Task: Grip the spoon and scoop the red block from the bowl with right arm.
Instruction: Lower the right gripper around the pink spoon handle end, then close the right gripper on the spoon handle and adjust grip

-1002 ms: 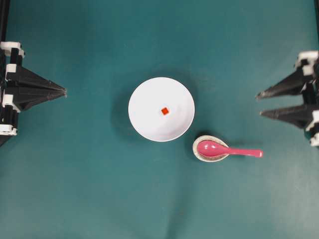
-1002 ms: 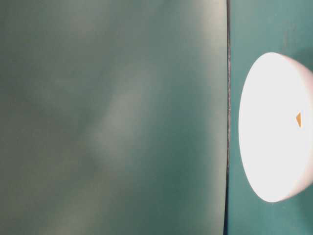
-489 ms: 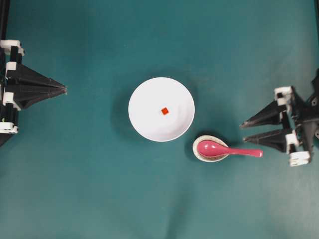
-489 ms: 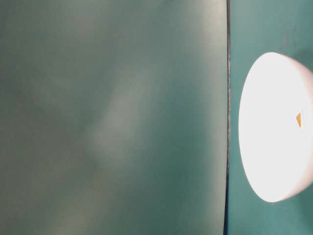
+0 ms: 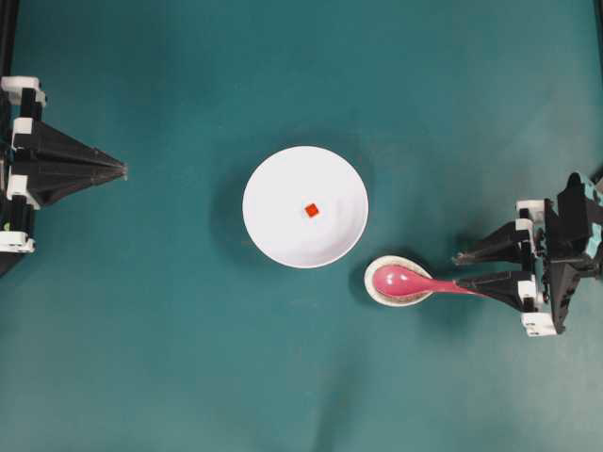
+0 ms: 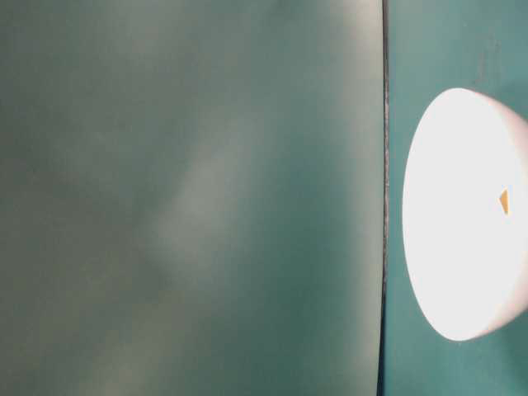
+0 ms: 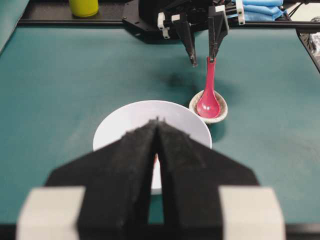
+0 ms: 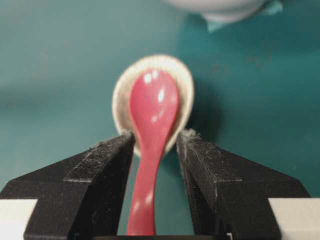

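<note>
Right gripper (image 5: 458,268) had swung in since a second earlier, jaws spread astride spoon (image 5: 419,282) handle, not yet pinching; grasp seemed next.

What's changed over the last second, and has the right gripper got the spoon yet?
The right gripper came in from the table's right edge, down and toward the spoon; its open fingers now straddle the handle, as the right wrist view shows, but have not closed on it. The spoon, its speckled dish, the bowl, the red block and the shut left gripper have not moved.
</note>
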Robot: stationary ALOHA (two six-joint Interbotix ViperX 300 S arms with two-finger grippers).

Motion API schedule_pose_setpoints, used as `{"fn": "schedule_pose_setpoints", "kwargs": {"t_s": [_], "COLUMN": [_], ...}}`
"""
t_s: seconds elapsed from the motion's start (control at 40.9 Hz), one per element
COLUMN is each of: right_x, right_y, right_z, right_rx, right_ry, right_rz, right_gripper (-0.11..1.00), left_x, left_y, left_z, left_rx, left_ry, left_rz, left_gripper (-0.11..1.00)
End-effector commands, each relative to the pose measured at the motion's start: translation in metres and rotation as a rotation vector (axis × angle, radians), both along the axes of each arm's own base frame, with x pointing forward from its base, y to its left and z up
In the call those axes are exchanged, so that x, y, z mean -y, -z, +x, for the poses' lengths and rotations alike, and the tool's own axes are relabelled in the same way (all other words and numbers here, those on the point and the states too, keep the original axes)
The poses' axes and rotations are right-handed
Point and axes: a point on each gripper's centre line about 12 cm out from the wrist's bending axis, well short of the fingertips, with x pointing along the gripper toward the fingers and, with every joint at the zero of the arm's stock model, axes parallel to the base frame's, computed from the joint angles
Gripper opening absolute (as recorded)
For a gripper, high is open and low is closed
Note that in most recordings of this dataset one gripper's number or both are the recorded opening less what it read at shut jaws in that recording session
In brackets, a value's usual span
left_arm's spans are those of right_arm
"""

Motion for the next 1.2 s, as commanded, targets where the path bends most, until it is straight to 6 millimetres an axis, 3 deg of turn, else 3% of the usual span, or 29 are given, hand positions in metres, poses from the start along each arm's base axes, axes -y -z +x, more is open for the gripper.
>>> {"fn": "schedule_pose_setpoints", "kwargs": {"t_s": [0.0,0.684,1.173], "right_x": [-0.009,-0.017,-0.014], "right_y": [-0.002,0.027,0.028], "right_z": [0.002,-0.002,-0.004], "right_rx": [0.013,-0.108,-0.105], "right_ry": [-0.012,-0.041,-0.053], "right_rz": [0.01,-0.075,-0.141], "right_gripper": [0.47,0.47,0.47], "left_x": [-0.001,-0.001,-0.001], "left_y": [-0.009,-0.008,-0.006], "left_z": [0.003,0.003,0.003], "left_rx": [0.02,0.017,-0.005], "left_ry": [-0.002,-0.003,-0.003], "left_rz": [0.005,0.003,0.006], "left_gripper": [0.0,0.0,0.0]}}
